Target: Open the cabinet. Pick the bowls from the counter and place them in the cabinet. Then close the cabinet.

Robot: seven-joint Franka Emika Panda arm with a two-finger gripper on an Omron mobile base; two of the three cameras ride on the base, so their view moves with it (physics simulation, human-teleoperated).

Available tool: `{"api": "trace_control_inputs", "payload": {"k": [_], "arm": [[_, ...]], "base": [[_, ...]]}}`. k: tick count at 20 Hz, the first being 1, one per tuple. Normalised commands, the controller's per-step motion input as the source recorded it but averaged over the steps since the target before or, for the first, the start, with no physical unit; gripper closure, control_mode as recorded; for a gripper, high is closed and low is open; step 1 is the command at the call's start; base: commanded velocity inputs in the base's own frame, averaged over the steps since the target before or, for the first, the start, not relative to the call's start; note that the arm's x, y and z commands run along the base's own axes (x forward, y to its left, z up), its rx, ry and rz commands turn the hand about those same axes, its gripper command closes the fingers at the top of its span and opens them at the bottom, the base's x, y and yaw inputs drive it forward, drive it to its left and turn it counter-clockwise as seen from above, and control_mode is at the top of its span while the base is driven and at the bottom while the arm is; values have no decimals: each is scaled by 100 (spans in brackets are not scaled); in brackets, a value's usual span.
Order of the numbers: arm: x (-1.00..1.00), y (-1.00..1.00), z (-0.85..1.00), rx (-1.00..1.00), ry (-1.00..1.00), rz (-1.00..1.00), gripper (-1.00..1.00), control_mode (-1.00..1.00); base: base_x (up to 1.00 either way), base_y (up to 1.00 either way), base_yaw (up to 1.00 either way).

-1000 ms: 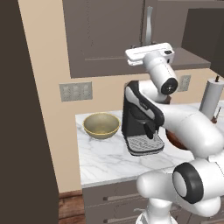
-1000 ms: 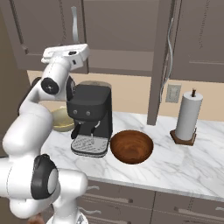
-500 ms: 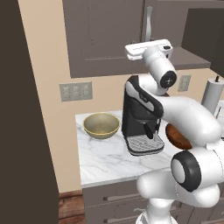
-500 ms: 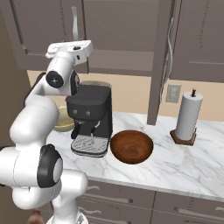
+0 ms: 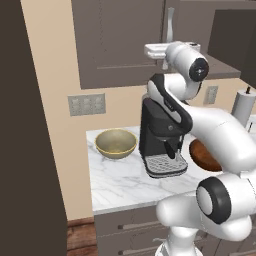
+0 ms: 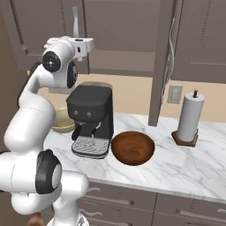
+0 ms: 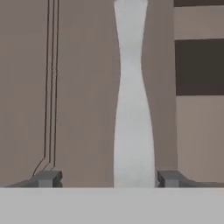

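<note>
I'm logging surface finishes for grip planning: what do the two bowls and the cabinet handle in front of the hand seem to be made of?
Olive-yellow bowl: probably glazed ceramic, going by its smooth, soft sheen. Reddish-brown bowl: looks like polished wood, with faint grain rings and glossy highlights. Cabinet handle: seemingly brushed metal, pale silver and matte, curved in shape.

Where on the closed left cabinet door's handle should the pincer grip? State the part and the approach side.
Grip the handle at its wide middle, straight on from the front. The silver bar runs up the cabinet door and is wide in mid-length, but it fits between the fingertips. The pincer already straddles it, open.
</note>
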Motion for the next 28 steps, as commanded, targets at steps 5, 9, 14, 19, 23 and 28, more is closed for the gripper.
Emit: {"api": "trace_control_inputs", "payload": {"k": [5,9,14,19,23,28], "arm": [[50,1,-39,12,24,2,100,-100],[16,65,-95,3,4,0,100,-100],[-2,100,-100,0,-2,0,100,-100],[-21,100,-98,0,-10,0,100,-100],[-67,100,-83,0,-10,0,100,-100],[-60,100,-43,0,-1,0,100,-100]], "base": [[0,0,0],[0,0,0],[0,0,0],[0,0,0],[0,0,0],[0,0,0]]}}
